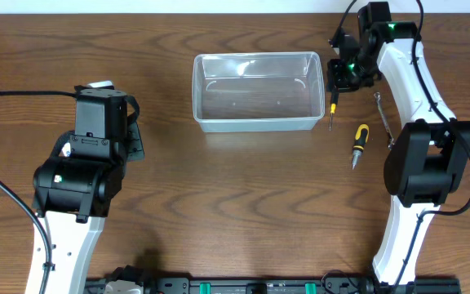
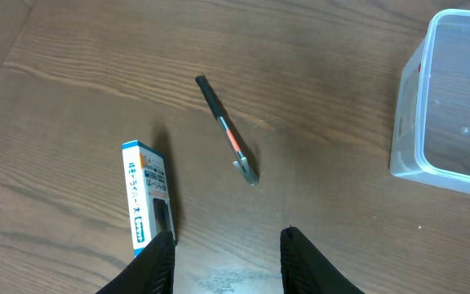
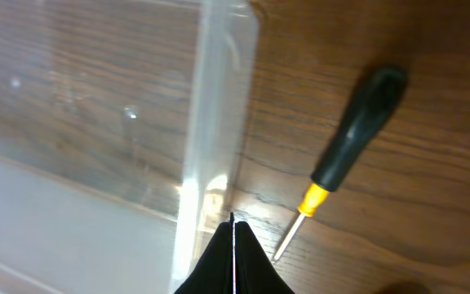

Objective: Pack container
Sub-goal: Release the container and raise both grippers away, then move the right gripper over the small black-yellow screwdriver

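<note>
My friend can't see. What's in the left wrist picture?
A thin dark tool with an orange band lies slanted on the wooden table. A blue and white packet lies to its left, and a corner of the clear container shows at right. At the bottom, the left gripper is open, holding nothing.

The only print is on the small blue-and-white box (image 2: pixel 147 194), at eight o'clock in the left wrist view. Blue Japanese characters run along its white face, too small to read, with a green label toward its six-o'clock end.
</note>
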Robot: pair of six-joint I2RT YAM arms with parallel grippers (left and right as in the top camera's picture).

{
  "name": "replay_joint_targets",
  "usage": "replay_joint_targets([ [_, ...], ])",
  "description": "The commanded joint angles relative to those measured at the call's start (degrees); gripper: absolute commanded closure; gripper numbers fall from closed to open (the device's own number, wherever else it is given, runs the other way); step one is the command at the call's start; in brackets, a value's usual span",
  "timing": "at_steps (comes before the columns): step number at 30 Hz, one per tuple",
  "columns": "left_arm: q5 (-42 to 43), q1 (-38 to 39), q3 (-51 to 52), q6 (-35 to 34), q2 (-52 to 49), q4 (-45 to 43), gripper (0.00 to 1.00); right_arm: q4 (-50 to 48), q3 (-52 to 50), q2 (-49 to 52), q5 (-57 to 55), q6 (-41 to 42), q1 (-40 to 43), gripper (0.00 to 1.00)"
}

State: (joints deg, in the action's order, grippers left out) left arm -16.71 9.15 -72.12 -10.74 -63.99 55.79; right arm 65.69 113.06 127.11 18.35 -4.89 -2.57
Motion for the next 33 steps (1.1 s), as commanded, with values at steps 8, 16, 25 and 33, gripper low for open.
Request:
replay_joint_targets([
  [8,-0.5,-0.2,-0.8,-1.0,0.0,0.3,0.67,0.0,-0.3,0.5,5.9,-4.2,-0.5,0.96],
  [16,-0.5,-0.2,-0.8,-1.0,0.0,0.3,0.67,-0.2,-0.3,0.5,6.5,-5.2,-0.5,0.96],
  [25,-0.5,-0.2,-0.8,-0.9,0.0,0.3,0.67,-1.4,-0.1,0.4,0.0,-0.4,-0.1,0.9],
  [33,-0.5,-0.2,-0.8,-0.7,0.0,0.4,0.3,0.9,6.6,-5.1,-18.0,12.9,1.5,0.11],
])
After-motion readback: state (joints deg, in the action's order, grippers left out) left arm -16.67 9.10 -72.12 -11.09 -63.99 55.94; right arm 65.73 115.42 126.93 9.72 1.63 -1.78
